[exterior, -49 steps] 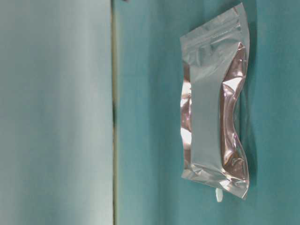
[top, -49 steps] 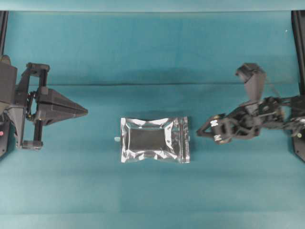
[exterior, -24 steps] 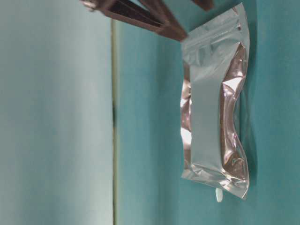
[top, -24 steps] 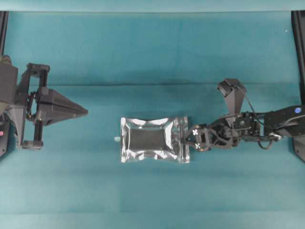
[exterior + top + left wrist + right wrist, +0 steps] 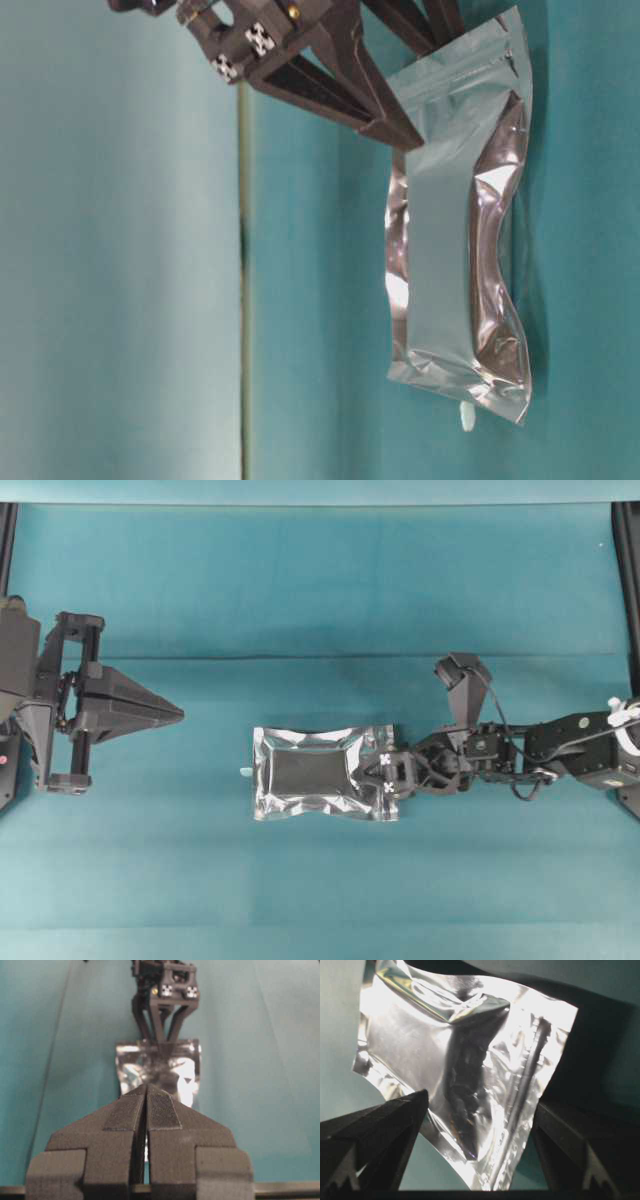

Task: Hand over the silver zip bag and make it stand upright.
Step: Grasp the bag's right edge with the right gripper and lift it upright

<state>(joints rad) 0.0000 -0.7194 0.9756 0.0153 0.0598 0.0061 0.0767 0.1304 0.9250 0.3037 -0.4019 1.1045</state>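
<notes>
Left end effector: fingers pressed together, holding nothing, well apart from the bag.
Silver zip bag: lies flat at mid-bench, zip edge rightward.
Right end effector: jaws spread wide, straddling the bag's zip edge, not clamped.

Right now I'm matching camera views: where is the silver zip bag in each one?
Overhead: silver zip bag flat, centre, its right edge under the open right hand.
Table-level: right half.
Left wrist: centre, beyond the shut left hand.
Right wrist: fills the frame.
Shared landmark: the right hand.
</notes>
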